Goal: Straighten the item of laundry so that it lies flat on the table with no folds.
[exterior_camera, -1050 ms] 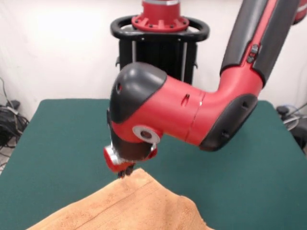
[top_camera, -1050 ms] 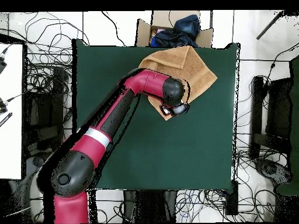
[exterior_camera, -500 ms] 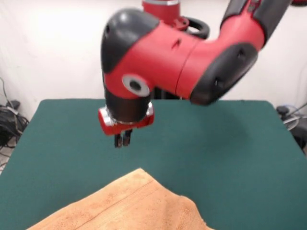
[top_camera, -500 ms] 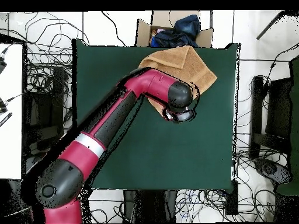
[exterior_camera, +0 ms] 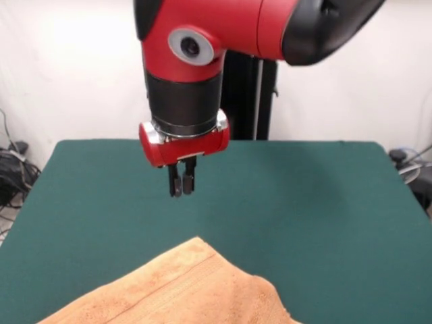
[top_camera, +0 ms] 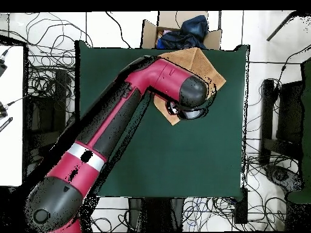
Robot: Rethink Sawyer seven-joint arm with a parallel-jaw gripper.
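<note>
I see my gripper (exterior_camera: 181,187) closed on nothing above the dark green felt table (exterior_camera: 324,202); the peach terry-cloth towel (exterior_camera: 189,290) lies rumpled, white wall (exterior_camera: 67,81) behind.

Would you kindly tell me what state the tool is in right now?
Tool: closed and empty, raised above the table, clear of the towel.

arm: vertical wrist, pointing down | end effector (exterior_camera: 181,184): fingers together, empty
</note>
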